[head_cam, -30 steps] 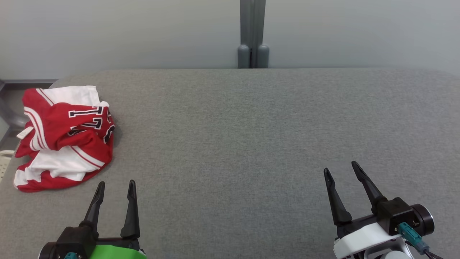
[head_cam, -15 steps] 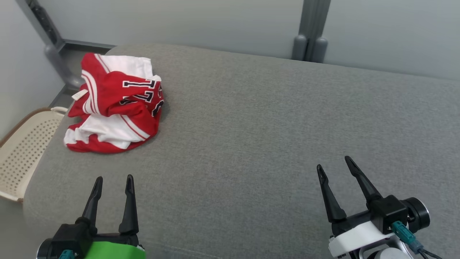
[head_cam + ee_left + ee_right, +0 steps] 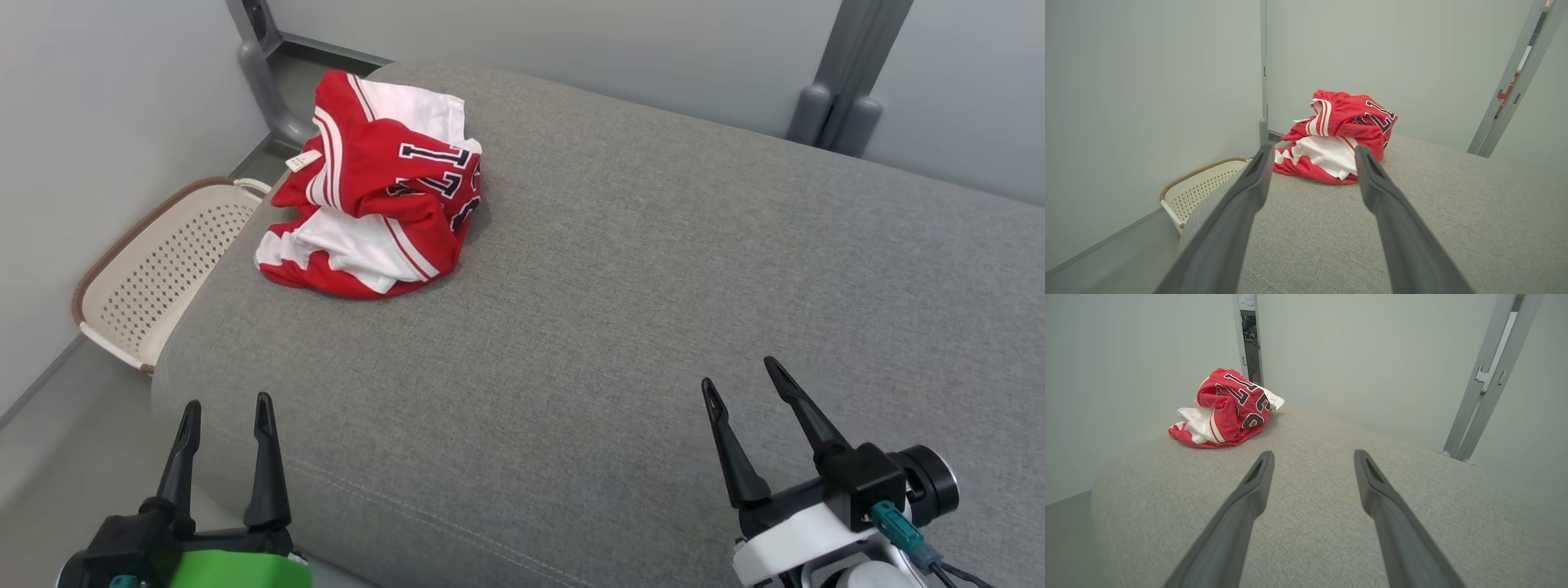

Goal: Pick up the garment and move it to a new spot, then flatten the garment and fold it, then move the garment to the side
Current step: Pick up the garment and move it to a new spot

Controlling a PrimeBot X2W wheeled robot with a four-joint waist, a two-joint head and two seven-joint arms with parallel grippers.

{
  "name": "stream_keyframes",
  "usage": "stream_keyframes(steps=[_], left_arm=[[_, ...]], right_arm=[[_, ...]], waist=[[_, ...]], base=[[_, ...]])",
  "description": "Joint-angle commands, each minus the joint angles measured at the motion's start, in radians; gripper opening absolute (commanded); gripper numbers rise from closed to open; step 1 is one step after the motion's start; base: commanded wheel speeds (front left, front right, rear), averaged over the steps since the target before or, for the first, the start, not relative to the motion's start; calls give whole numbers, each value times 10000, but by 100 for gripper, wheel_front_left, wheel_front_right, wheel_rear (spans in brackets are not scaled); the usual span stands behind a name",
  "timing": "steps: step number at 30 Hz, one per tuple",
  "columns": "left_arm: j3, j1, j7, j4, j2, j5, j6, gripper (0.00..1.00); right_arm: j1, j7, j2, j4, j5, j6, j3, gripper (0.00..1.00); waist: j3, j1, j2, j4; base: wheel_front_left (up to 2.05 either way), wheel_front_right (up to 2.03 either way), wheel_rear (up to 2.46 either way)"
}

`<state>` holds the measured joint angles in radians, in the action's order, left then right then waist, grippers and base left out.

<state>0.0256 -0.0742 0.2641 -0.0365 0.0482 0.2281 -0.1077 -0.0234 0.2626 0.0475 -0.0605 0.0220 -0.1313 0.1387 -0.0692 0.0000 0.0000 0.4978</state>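
One garment: a red-and-white sports jersey [image 3: 371, 208], crumpled in a heap at the far left corner of the grey padded table [image 3: 653, 286], close to its left edge. Black letters outlined in white show on the top fold. Creases hide part of them.

One cream perforated basket [image 3: 155, 273] with a brown rim stands on the floor, just beside the table's left edge.

Two grey posts stand by the wall: one [image 3: 261, 82] behind the jersey, one [image 3: 841, 90] at far right.

Two grippers. The left gripper [image 3: 227, 402] has its fingers parted with nothing between them, at the table's near left corner. The right gripper [image 3: 740, 373] has its fingers parted and is empty, over the near right part. Both are well apart from the jersey.
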Motion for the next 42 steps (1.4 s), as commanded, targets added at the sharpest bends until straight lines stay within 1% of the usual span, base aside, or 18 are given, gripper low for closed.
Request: stream_keyframes(steps=[1,7,11,15,17,20,21,22,23,24,25,29,32,34,36,38,39,42], left_arm=[[46,-129,2,72,39,36,89,100],[203,-118,2,269,41,157,279,100],[277,179,2,442,39,287,385,100],[216,828,2,415,39,-79,172,100],[309,1466,2,294,42,-82,9,100],[180,2732,-1,-300,208,-173,-171,100],[65,3136,-2,-630,245,62,-204,100],[-220,3626,-4,-1155,500,127,-222,100],[-794,4232,-59,-1654,844,280,-232,100],[-1048,4763,-195,-2033,985,613,-222,100],[-1302,5404,-419,-2471,1264,980,-217,100],[-1803,7285,-1465,-3815,1934,2301,-224,100],[-2081,8518,-2480,-4791,2188,3291,-225,100],[-2430,9183,-3469,-5394,2331,4073,-228,100],[-2998,9759,-4640,-5720,2495,5121,-228,100],[-3398,10190,-5347,-5972,2911,5682,-227,100],[-3528,10352,-5503,-6114,3066,5847,-227,100],[-3792,10788,-5687,-6770,3235,6261,-229,100]], right_arm=[[155,32,52,-42,88,10,27,100],[349,33,174,-145,59,10,241,100],[413,32,291,-148,47,10,266,100],[431,32,495,-59,107,10,168,100],[429,33,586,14,147,10,58,100],[433,33,819,137,229,10,-156,100],[432,32,889,167,254,10,-199,100],[454,33,973,223,290,10,-240,100],[483,32,1067,273,294,10,-280,100],[509,32,1131,331,314,10,-334,100],[543,32,1205,390,330,10,-349,100],[697,32,1423,568,386,10,-373,100],[785,32,1547,679,421,10,-403,100],[866,32,1642,729,421,10,-387,100],[1008,33,1736,812,430,10,-428,100],[1068,32,1791,889,443,10,-438,100],[1110,33,1809,935,450,10,-417,100],[1212,33,1877,1046,466,10,-352,100]], waist=[[-160,0,0,188],[-373,0,0,270],[-549,0,0,282],[-813,0,0,257],[-1006,0,0,246],[-1383,0,0,239],[-1500,0,0,235],[-1667,0,0,229],[-1818,0,0,222],[-1939,0,0,223],[-2076,0,0,184],[-2627,0,0,-123],[-2991,0,0,-307],[-3226,0,0,-465],[-3465,0,0,-642],[-3680,0,0,-776],[-3770,0,0,-831],[-4031,0,0,-1021]], base=[[0,0,0],[0,0,0],[0,0,0],[0,0,0],[0,0,0],[0,0,0],[0,0,0],[0,0,0],[0,0,0],[0,0,0],[0,0,0],[0,0,0],[0,0,0],[0,0,0],[0,0,0],[0,0,0],[0,0,0],[0,0,0]])
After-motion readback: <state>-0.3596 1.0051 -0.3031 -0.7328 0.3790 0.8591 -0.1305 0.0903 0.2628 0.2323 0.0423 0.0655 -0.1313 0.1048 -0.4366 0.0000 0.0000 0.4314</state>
